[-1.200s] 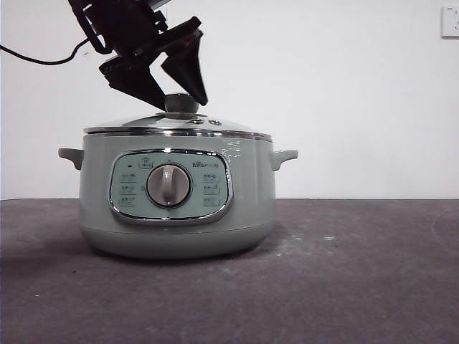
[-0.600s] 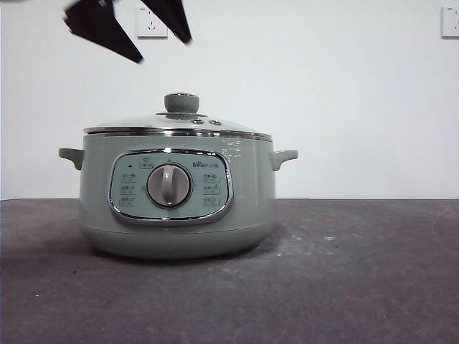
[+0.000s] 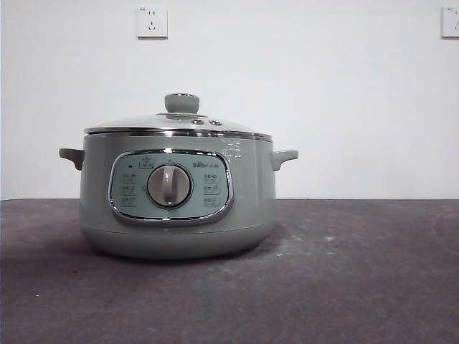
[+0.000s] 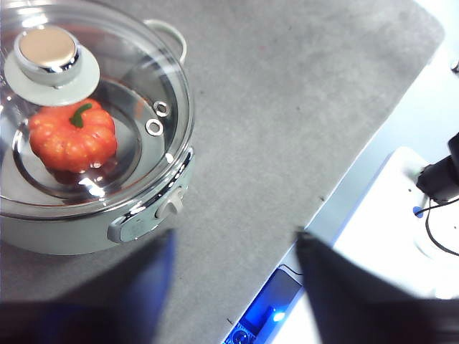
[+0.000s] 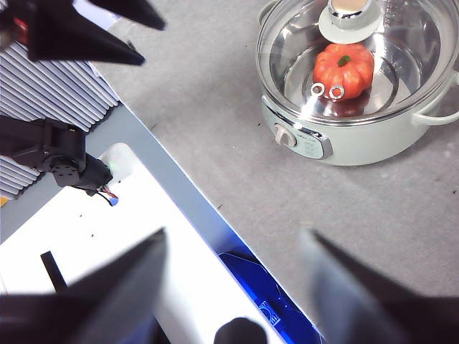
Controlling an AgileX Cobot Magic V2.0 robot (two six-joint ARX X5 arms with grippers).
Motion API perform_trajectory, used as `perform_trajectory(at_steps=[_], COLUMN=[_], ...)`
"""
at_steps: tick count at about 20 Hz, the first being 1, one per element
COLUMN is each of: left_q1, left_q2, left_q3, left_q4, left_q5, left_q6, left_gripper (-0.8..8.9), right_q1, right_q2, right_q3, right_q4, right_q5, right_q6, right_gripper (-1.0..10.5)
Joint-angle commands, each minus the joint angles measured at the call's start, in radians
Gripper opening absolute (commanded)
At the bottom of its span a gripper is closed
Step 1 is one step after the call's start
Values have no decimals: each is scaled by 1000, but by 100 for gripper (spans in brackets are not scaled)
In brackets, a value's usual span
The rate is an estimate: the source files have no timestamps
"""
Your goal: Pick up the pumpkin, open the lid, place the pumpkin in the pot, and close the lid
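White wall is filling the background of the front view, with a socket high up, and a grey bench is carrying the pot. No arm is showing in that view.

The lid is sitting flat on the pot's rim, its knob upright and untouched. Through the lid's glass, both wrist views are showing the pumpkin resting on the pot's floor, stem up, beside the two vents.

The left gripper is hanging above the bench off to the side of the pot, its fingers spread wide and holding nothing. The right gripper is hanging well apart from the pot, over the bench edge and the white stand beyond it; its fingers are likewise spread wide and gripping nothing. The right wrist view is also catching dark tips of the other gripper at one corner.

Judging by how things are lying, every step is looking done: pumpkin inside, lid seated. The step in hand seems to be clearing the arms away. The next move is probably calling for nothing more than parking both arms clear of the pot, without brushing the knob or nudging the handles.
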Motion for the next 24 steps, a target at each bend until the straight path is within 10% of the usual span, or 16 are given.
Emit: perform_trajectory(at_steps=[1,15,24], left_q1=[-4,-4,298], left_q2=[-10,-10,-243], left_q3=[2,2,-166], left_q4=[-2,18,610], left_q5=[0,-6,4], left_q6=[7,13,127], left_gripper=[-4,-4,-3], right_q1=[2,2,2], right_q2=[1,-51,-109], right_q3=[-1,-1,-1], right_q4=[-16,-16,-16], right_q5=[0,1,2], right_q6=[-4,-4,-4], right_gripper=[1,1,1])
